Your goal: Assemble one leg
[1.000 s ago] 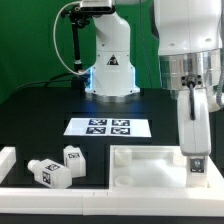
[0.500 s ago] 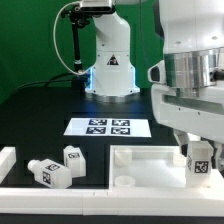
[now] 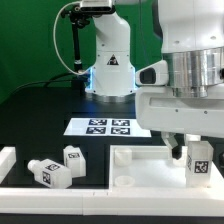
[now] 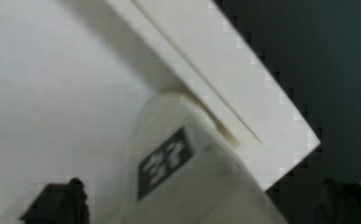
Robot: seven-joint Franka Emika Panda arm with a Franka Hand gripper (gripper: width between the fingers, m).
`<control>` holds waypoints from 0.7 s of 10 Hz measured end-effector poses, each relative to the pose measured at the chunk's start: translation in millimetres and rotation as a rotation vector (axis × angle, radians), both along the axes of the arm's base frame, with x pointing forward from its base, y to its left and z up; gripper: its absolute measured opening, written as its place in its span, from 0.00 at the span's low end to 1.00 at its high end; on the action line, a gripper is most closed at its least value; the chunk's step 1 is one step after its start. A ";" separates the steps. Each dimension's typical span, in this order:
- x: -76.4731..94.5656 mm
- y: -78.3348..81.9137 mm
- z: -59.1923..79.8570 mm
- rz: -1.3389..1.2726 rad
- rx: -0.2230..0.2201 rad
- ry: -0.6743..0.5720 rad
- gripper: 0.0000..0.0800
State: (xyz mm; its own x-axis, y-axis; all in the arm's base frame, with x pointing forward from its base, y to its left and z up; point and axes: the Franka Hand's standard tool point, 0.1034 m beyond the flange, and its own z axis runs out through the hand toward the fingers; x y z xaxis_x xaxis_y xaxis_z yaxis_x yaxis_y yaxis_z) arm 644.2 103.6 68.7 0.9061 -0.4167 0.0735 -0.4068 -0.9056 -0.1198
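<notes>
One leg [image 3: 199, 160], a chunky white post with a black-and-white tag, stands upright on the large white panel with a raised rim [image 3: 145, 158], near its corner on the exterior view's right. My gripper [image 3: 190, 150] hangs straight over it with its jaws straddling the post. In the wrist view the leg [image 4: 203, 160] sits between the two dark fingertips [image 4: 56, 202] with a gap on each side, so the gripper [image 4: 198, 206] is open around it. Two more legs [image 3: 45, 171] [image 3: 72, 157] lie loose at the exterior view's left.
The marker board [image 3: 108, 127] lies in the middle of the black table. The robot's base [image 3: 110, 65] stands behind it. A low white rail [image 3: 10, 160] borders the front left. The panel's rim [image 4: 230, 90] runs beside the leg in the wrist view.
My wrist has turned about its vertical axis over the leg, and the hand's broad side now faces the camera. The leg stays standing in the same place on the panel.
</notes>
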 end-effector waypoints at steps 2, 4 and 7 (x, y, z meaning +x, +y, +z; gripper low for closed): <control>0.8 -1.5 -0.6 0.278 -0.055 -0.013 0.81; 1.3 -2.6 -0.4 0.240 -0.053 -0.012 0.70; 1.1 -2.3 -0.6 0.026 -0.026 0.002 0.36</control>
